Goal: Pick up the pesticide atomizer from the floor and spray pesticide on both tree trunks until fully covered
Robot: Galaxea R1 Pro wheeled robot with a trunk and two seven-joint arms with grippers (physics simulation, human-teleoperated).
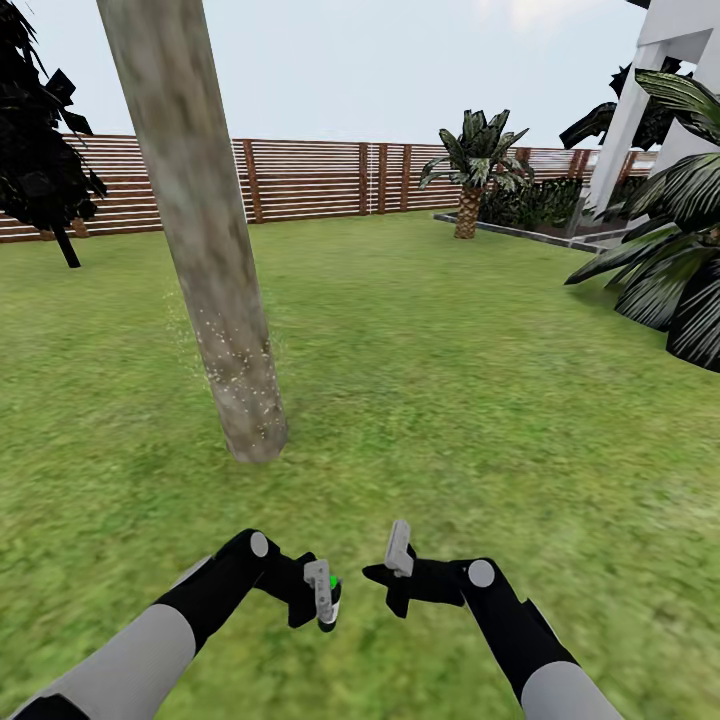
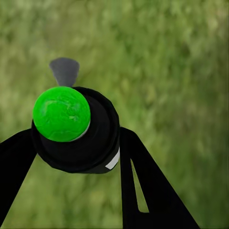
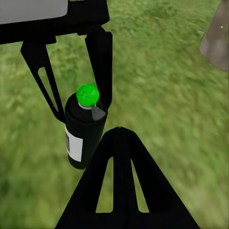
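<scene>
The left gripper (image 1: 325,600) clamps both fingers around the pesticide atomizer (image 1: 330,597), a squat black can with a bright green cap (image 2: 61,113) and a grey nozzle (image 2: 64,71), held low over the grass (image 1: 450,400) short of the tree trunk (image 1: 200,230). The nozzle appears to point forward toward the trunk, which would suit spraying from where the robot stands. Pale specks dot the trunk's lower part and hang in the air just beside it, suggesting spray is landing there; the upper trunk looks bare, so coverage seems partial. The right gripper (image 1: 395,575) hovers just beside the can, carrying nothing; its wrist camera frames the can between the left fingers (image 3: 100,62), but how wide its own jaws stand cannot be told. Open lawn lies all round the trunk. The slatted fence (image 1: 310,180) and a short palm (image 1: 470,170) stand well beyond it, and dark fronds (image 1: 660,270) crowd the lawn's edge far to the trunk's right, leaving ample room to circle.
</scene>
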